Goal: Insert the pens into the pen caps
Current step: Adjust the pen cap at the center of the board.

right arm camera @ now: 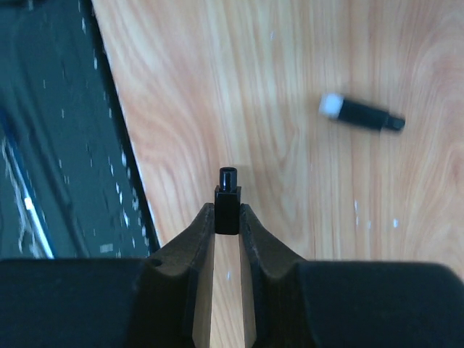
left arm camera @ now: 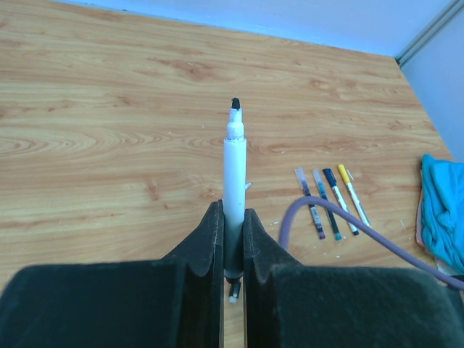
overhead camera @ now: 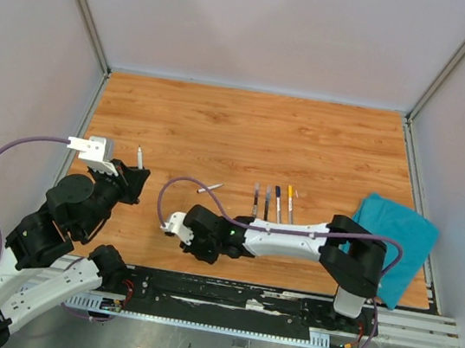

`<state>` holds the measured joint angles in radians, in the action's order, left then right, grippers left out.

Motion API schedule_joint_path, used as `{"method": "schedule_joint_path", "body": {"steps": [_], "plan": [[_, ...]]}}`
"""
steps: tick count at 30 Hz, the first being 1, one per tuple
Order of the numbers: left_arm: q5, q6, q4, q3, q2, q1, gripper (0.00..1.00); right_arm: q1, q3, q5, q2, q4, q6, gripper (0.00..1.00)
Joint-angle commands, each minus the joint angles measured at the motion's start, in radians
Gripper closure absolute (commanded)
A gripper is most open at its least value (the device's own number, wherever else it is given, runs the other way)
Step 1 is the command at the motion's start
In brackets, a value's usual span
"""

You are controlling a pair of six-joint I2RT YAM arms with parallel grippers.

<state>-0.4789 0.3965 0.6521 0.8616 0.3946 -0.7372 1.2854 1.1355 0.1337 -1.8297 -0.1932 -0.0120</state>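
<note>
My left gripper (left arm camera: 233,239) is shut on a white pen (left arm camera: 234,174), which stands up out of the jaws with its black tip bare. From above, that pen (overhead camera: 139,157) rises over the left gripper (overhead camera: 132,178) at the table's left side. My right gripper (right arm camera: 227,217) is shut on a small black pen cap (right arm camera: 227,203), pinched at the fingertips just above the wood, near the table's front edge (overhead camera: 173,228). A second black cap with a white end (right arm camera: 360,114) lies on the wood beyond it. Several more pens (overhead camera: 272,203) lie side by side in the middle of the table.
A teal cloth (overhead camera: 393,240) lies at the right edge of the table. The purple cable (left arm camera: 341,217) of the right arm loops over the wood near the row of pens (left arm camera: 330,203). The dark rail (right arm camera: 58,145) runs along the table's front edge, close to the right gripper.
</note>
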Motion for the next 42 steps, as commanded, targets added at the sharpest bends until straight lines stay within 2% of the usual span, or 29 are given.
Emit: {"method": "schedule_joint_path", "body": {"steps": [1, 8, 18, 20, 22, 24, 26, 28, 33, 42], "plan": [[-0.02, -0.014, -0.032, -0.006, -0.006, -0.004, 1.0, -0.011, -0.115, -0.034, 0.137, -0.018, -0.087, 0.94], [-0.018, -0.016, -0.033, -0.007, -0.002, -0.004, 1.0, -0.12, -0.249, -0.005, 0.263, -0.06, -0.153, 0.94], [-0.025, -0.013, -0.032, -0.009, -0.017, -0.004, 1.0, -0.129, -0.222, 0.02, 0.196, -0.136, -0.256, 0.92], [-0.025, -0.013, -0.032, -0.009, -0.017, -0.004, 0.99, -0.13, -0.216, 0.011, 0.19, -0.136, -0.259, 0.8], [-0.024, -0.012, -0.032, -0.009, -0.016, -0.004, 1.0, -0.134, -0.216, 0.009, 0.195, -0.133, -0.258, 0.73], [-0.024, -0.012, -0.033, -0.009, -0.014, -0.004, 0.99, -0.138, -0.226, 0.02, 0.217, -0.112, -0.244, 0.59], [-0.024, -0.012, -0.033, -0.01, -0.013, -0.004, 1.0, -0.139, -0.239, 0.021, 0.249, -0.09, -0.219, 0.52], [-0.022, -0.012, -0.034, -0.01, -0.012, -0.004, 1.0, -0.142, -0.25, -0.001, 0.281, -0.073, -0.173, 0.49], [-0.022, -0.012, -0.034, -0.01, -0.013, -0.004, 0.99, -0.14, -0.284, -0.125, 0.361, -0.026, 0.074, 0.46], [-0.028, -0.013, -0.032, -0.012, -0.014, -0.004, 0.99, -0.136, -0.395, -0.322, 0.511, 0.054, 0.66, 0.44]]}}
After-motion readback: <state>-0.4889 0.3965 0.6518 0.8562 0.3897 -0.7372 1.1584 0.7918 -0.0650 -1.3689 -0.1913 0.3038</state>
